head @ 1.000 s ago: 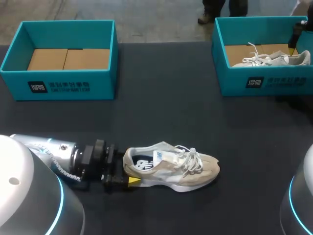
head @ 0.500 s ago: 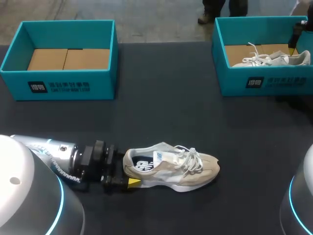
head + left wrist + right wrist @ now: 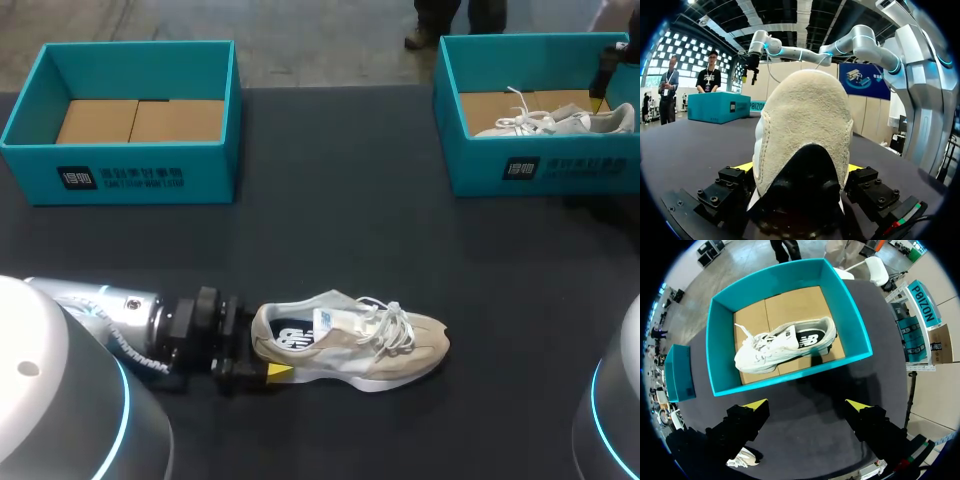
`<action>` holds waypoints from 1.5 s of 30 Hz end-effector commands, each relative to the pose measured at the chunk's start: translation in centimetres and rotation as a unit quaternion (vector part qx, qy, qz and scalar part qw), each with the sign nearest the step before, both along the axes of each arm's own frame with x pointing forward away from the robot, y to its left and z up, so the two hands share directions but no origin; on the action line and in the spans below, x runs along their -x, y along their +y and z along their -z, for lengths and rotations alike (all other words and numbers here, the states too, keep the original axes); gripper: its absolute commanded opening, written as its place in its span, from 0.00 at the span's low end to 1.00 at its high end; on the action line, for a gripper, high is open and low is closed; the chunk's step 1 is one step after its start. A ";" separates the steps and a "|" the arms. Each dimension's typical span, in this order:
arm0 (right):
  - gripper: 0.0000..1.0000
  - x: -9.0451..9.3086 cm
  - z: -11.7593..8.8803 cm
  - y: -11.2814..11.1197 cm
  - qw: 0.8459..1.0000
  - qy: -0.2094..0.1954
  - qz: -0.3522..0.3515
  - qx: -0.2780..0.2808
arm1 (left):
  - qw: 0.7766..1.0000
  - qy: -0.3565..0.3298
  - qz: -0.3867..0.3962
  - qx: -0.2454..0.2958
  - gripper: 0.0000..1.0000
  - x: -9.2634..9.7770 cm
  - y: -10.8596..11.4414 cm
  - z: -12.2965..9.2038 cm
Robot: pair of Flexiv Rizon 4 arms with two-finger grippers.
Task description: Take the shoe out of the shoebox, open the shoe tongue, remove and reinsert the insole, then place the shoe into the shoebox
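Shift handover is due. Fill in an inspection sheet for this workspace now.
Surface: dark table, bearing two shoeboxes and one loose shoe.
Job's things: beige shoe upright on the table; left shoebox holds no shoe; right shoebox holds a white shoe.
Clutter: nothing seen.
Grippers: left gripper at the beige shoe's heel, grip unclear; right gripper open, over the right shoebox.
Cables: ribbed hose behind the left gripper.
Surroundings: people standing beyond the table.

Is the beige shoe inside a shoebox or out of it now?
Out. The beige shoe lies on the table, its heel at the left end effector; the left shoebox shows only cardboard.
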State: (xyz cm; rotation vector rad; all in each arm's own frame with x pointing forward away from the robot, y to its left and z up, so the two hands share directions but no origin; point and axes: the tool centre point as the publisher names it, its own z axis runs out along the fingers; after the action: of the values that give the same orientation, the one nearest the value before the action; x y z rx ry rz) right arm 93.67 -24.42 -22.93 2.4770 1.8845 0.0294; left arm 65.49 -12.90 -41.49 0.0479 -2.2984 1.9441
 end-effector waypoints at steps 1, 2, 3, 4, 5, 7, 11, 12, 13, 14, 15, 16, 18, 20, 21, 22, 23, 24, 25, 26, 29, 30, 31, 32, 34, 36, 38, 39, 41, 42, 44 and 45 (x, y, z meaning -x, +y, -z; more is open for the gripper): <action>1.00 0.1 0.0 0.0 1.000 -0.001 0.001 0.000 | 1.000 -0.001 -0.001 0.001 1.00 0.1 -0.2 0.0; 1.00 0.1 0.0 0.0 1.000 -0.001 0.001 0.000 | 1.000 -0.002 -0.001 0.001 1.00 0.1 -0.2 -0.1; 1.00 0.1 0.0 0.0 1.000 -0.001 0.001 0.000 | 1.000 -0.003 -0.002 0.000 1.00 0.1 -0.2 -0.1; 1.00 0.1 0.0 0.0 1.000 -0.001 0.001 0.000 | 1.000 -0.002 -0.003 0.000 1.00 0.1 -0.3 -0.1; 1.00 0.1 0.0 0.0 1.000 -0.001 0.001 0.000 | 1.000 -0.002 -0.004 -0.001 1.00 0.0 -0.3 -0.1; 1.00 0.1 0.0 0.0 1.000 -0.001 0.001 0.000 | 1.000 -0.002 -0.006 -0.002 1.00 -0.1 -0.4 -0.1; 1.00 0.1 0.0 0.0 1.000 -0.001 0.001 0.000 | 1.000 -0.005 -0.010 -0.004 1.00 -0.3 -0.4 0.0; 1.00 0.1 0.0 0.0 1.000 -0.001 0.001 0.000 | 1.000 -0.005 -0.011 -0.005 1.00 -0.4 -0.3 0.0; 1.00 0.1 0.0 0.0 1.000 -0.001 0.001 0.000 | 1.000 -0.004 -0.011 -0.004 1.00 -0.4 -0.3 0.0; 1.00 0.1 0.0 0.0 1.000 -0.001 0.001 0.000 | 1.000 -0.004 -0.011 -0.004 1.00 -0.4 -0.3 0.0; 1.00 0.1 0.0 0.0 1.000 -0.001 0.001 0.000 | 1.000 0.000 -0.005 -0.002 1.00 -0.4 -0.2 0.0; 1.00 0.1 0.0 0.0 1.000 -0.001 0.001 0.000 | 1.000 0.001 0.000 0.000 1.00 -0.3 -0.1 -0.1; 1.00 0.1 0.0 0.0 1.000 -0.001 0.001 0.000 | 1.000 -0.003 0.001 -0.002 1.00 -0.2 -0.1 -0.2; 1.00 0.1 0.0 0.0 1.000 -0.001 0.001 0.000 | 1.000 -0.003 0.002 -0.002 1.00 -0.2 -0.1 -0.2; 1.00 0.1 0.0 0.0 1.000 -0.001 0.001 0.000 | 1.000 -0.003 0.003 -0.002 1.00 -0.2 -0.1 -0.2; 1.00 0.1 0.0 0.0 1.000 -0.001 0.001 0.000 | 1.000 -0.003 0.003 -0.002 1.00 -0.2 -0.1 -0.2; 1.00 0.1 0.0 0.0 1.000 -0.001 0.001 0.000 | 1.000 -0.002 0.002 -0.003 1.00 -0.2 -0.1 -0.2; 1.00 0.1 0.0 0.0 1.000 -0.001 0.001 0.000 | 1.000 -0.002 0.000 -0.004 1.00 -0.2 -0.1 -0.2; 1.00 0.1 0.0 0.0 1.000 -0.001 0.001 0.000 | 1.000 -0.001 -0.001 -0.004 1.00 -0.1 -0.1 -0.2; 1.00 0.1 0.0 0.0 1.000 -0.001 0.001 0.000 | 1.000 -0.001 -0.001 -0.004 1.00 -0.1 -0.1 -0.2; 1.00 0.1 0.0 0.0 1.000 -0.001 0.001 0.000 | 1.000 -0.001 -0.003 -0.005 1.00 0.0 -0.1 0.0; 1.00 0.1 0.0 0.0 1.000 -0.001 0.001 0.000 | 1.000 -0.001 -0.003 -0.006 1.00 0.1 -0.1 0.0; 1.00 0.1 0.0 0.0 1.000 -0.001 0.001 0.000 | 1.000 -0.001 -0.003 -0.007 1.00 0.1 -0.1 0.0; 1.00 0.1 0.0 0.0 1.000 -0.001 0.001 0.000 | 1.000 -0.001 -0.003 -0.007 1.00 0.1 -0.1 0.0; 1.00 0.1 0.0 0.0 1.000 -0.001 0.001 0.000 | 1.000 -0.001 -0.003 -0.007 1.00 0.1 -0.1 0.1; 1.00 0.1 0.0 0.0 1.000 -0.001 0.001 0.000 | 1.000 -0.001 -0.004 -0.008 0.97 0.0 -0.2 0.1; 1.00 0.1 0.0 0.0 1.000 -0.001 0.001 0.000 | 1.000 -0.001 -0.005 -0.008 0.00 0.0 -0.2 0.2; 1.00 0.1 0.0 0.0 1.000 -0.001 0.001 0.000 | 1.000 -0.001 -0.005 -0.008 0.00 0.0 -0.2 0.3; 1.00 0.1 0.0 0.0 1.000 -0.001 0.001 0.000 | 1.000 -0.001 -0.004 -0.007 0.00 0.0 -0.1 0.4; 1.00 0.1 0.0 0.0 1.000 -0.001 0.001 0.000 | 1.000 -0.001 -0.004 -0.007 0.00 0.0 -0.1 0.4; 1.00 0.1 0.0 0.0 1.000 -0.001 0.001 0.000 | 1.000 0.000 -0.002 -0.007 0.00 0.0 0.1 0.5; 1.00 0.1 0.0 0.0 1.000 -0.001 0.001 0.000 | 1.000 0.000 0.000 -0.007 0.00 0.1 0.3 0.5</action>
State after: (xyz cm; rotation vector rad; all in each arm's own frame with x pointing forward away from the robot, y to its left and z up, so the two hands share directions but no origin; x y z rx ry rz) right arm 93.67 -24.42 -22.93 2.4771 1.8845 0.0294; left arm 65.53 -12.90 -41.74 0.0554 -2.3164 1.9318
